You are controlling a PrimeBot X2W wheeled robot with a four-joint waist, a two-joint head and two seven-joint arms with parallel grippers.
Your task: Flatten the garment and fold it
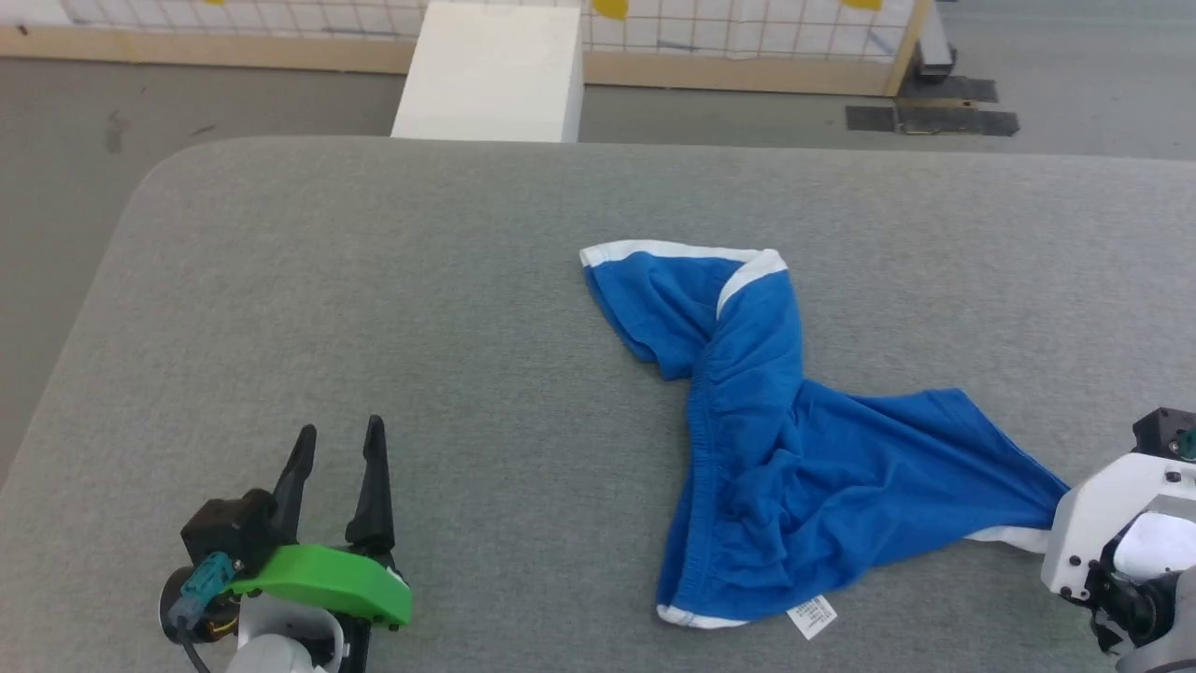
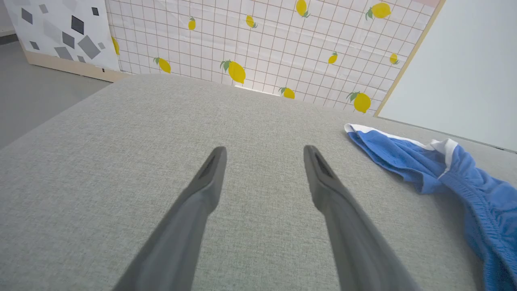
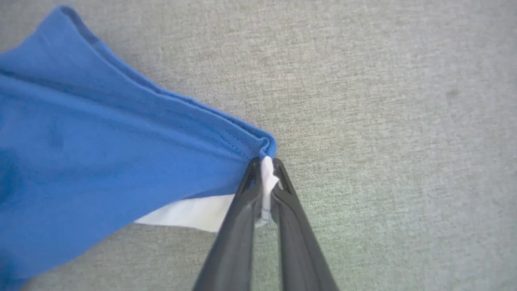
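The garment (image 1: pixel 794 439), bright blue shorts with white trim, lies crumpled on the grey table (image 1: pixel 374 280), right of centre. One leg reaches toward the far side; the other stretches to the right. A small white tag (image 1: pixel 811 616) sticks out at the near hem. My right gripper (image 3: pixel 265 166) is shut on the white trim band at the corner of the right leg of the garment (image 3: pixel 121 161); in the head view only its pale wrist (image 1: pixel 1117 523) shows. My left gripper (image 1: pixel 338 432) stands open over bare table at the near left, far from the garment (image 2: pixel 464 173).
A white block (image 1: pixel 491 70) stands beyond the table's far edge. Behind it runs a wooden-framed panel with a lemon-print grid (image 2: pixel 262 44). Grey floor (image 1: pixel 56 187) lies past the table's rounded left corner. Black tape patches (image 1: pixel 934 107) mark the floor at the far right.
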